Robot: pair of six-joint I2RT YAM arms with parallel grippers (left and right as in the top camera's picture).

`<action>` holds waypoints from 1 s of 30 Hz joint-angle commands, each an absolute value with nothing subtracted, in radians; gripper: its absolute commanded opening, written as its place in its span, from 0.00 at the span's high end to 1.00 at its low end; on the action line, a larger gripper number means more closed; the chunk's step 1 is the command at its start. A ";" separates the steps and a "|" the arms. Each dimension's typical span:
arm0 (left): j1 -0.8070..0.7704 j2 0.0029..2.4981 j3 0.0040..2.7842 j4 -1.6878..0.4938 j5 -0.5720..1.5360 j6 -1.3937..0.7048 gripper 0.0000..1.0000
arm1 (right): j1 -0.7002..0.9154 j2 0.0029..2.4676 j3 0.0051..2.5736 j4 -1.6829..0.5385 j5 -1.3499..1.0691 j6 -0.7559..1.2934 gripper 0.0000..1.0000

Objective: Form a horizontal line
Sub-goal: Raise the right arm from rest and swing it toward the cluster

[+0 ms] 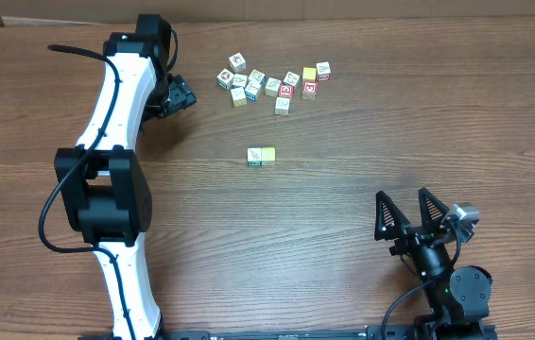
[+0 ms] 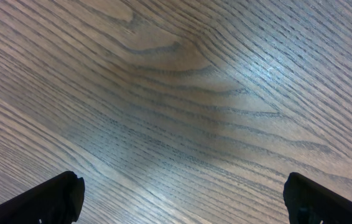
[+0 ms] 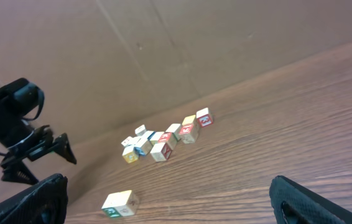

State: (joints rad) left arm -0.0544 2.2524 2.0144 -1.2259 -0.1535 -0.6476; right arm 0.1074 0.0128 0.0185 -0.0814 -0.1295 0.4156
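Note:
Two small cubes sit touching side by side in a short horizontal line [image 1: 261, 156] at the table's middle, a white-green one [image 1: 254, 157] on the left and a pale yellow one [image 1: 268, 154] on the right. The right wrist view shows this pair [image 3: 120, 203] low on the left. A loose cluster of similar picture cubes [image 1: 272, 83] lies farther back, also in the right wrist view [image 3: 163, 140]. My left gripper [image 1: 185, 95] is open just left of the cluster, over bare wood [image 2: 182, 199]. My right gripper [image 1: 403, 195] is open at the near right [image 3: 166, 199], holding nothing.
The left arm's white links [image 1: 116, 113] stretch along the left side of the table. A brown cardboard wall [image 3: 182, 43] stands behind the far table edge. The left gripper's dark fingers [image 3: 42, 149] show at the left of the right wrist view.

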 commanded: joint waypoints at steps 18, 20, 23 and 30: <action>-0.055 2.263 2.033 -1.225 -0.157 -0.639 0.00 | 0.111 0.125 0.252 -0.197 -0.185 0.419 0.00; -0.055 2.263 2.033 -1.225 -0.157 -0.639 0.00 | 0.111 0.193 0.308 -0.214 -0.186 0.419 0.00; -0.055 2.263 2.033 -1.225 -0.157 -0.639 0.00 | 0.111 0.319 0.414 -0.276 -0.186 0.419 0.00; -0.055 2.263 2.033 -1.225 -0.157 -0.639 0.00 | 0.111 0.722 0.797 -0.608 -0.198 0.410 0.00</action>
State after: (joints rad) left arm -0.0544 2.2524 2.0144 -1.2266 -0.1532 -0.6476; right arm 0.1074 0.5972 0.6571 -0.5480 -0.1810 0.4168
